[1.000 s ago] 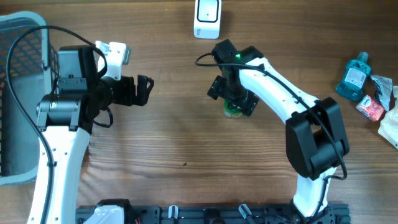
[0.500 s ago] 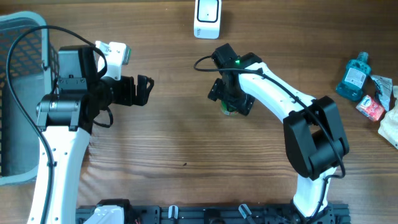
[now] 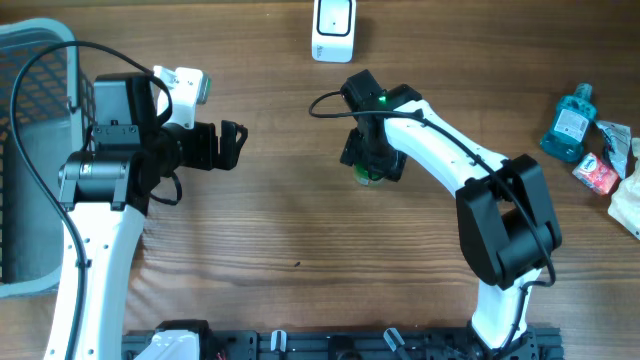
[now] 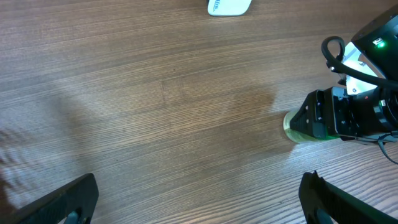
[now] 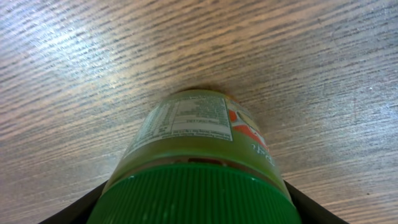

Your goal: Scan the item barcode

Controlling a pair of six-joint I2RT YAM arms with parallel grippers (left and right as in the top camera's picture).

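We are looking at a jar [image 5: 205, 146] glowing yellowish green, carrying a white label [image 5: 186, 118] with fine dark print and red-orange marks, under a ridged dark green lid [image 5: 196, 196]. The table [image 3: 300, 240] is showing streaked brown wood grain. We are also seeing a white scanner [image 3: 333, 30], a blue bottle [image 3: 570, 122], a red packet [image 3: 597, 174] and white-and-black arms [image 3: 445, 145].

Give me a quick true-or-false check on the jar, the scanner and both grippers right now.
1. The green-lidded jar stands upright on the table. True.
2. The right gripper sits over the jar, a finger on either side. True.
3. The left gripper holds the jar. False: it is open, empty and well away from it.
4. The white scanner lies in the basket. False: it sits on the table, at the far edge.
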